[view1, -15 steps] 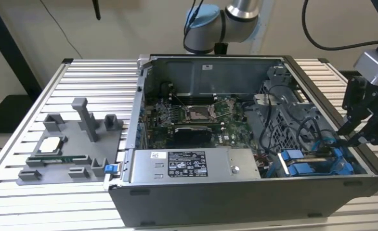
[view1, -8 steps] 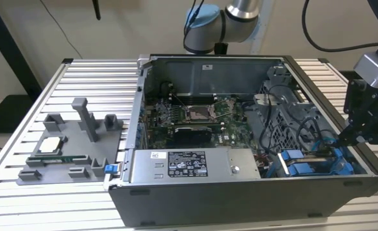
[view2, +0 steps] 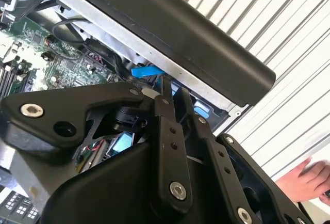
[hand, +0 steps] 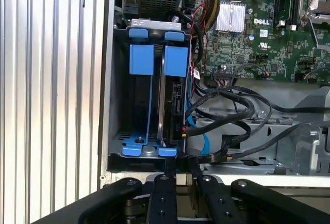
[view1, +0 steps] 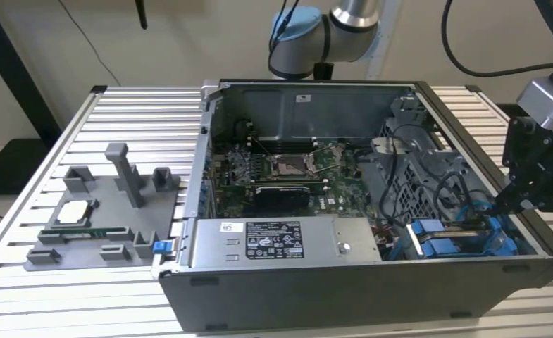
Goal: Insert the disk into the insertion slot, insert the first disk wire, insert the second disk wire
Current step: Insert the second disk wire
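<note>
Ribbed aluminium table [view1: 32, 303] carried an open grey computer case [view1: 351, 303] in the exterior view. A grey fixture [view1: 126, 179] holding a processor [view1: 74, 210] lay at the case's nine o'clock, and the arm's blue-capped joint [view1: 300, 32] at its twelve. That view put the hand [view1: 495, 209] over the case's four o'clock corner. The first wrist view looked into the insertion slot [hand: 118, 105], where the disk [hand: 172, 105] stood edge-on inside it. A black wire [hand: 227, 108] reached the disk's edge, with other cables crowding beside. The second wrist view added a person's fingers [view2: 304, 180] beyond the case wall. The hand was not closed on anything. A white printed label [view1: 271, 239] sat on the power supply [view1: 351, 243].
</note>
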Robot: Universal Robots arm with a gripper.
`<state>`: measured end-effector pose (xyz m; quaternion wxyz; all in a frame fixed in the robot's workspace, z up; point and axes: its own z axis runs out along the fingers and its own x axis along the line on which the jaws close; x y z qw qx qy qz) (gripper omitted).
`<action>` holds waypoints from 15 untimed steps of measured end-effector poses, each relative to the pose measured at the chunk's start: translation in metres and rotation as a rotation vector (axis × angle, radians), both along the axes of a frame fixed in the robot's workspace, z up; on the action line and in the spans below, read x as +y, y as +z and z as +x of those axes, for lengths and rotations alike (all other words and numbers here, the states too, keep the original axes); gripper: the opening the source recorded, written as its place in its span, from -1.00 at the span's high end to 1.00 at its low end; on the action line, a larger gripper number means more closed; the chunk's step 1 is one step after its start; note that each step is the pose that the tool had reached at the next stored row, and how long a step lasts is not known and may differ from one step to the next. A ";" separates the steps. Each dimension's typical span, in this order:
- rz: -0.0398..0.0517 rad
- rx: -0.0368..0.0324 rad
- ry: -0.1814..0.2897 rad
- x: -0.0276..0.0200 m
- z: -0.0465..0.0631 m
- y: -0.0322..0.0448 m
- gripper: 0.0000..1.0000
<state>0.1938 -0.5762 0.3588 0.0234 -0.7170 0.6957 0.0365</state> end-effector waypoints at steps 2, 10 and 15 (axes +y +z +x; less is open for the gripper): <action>0.0011 0.0004 0.000 0.0000 0.000 -0.0001 -1.00; 0.0048 0.0070 -0.002 0.0000 -0.001 -0.0001 -1.00; 0.0065 0.0105 -0.019 -0.0002 -0.004 -0.0001 -1.00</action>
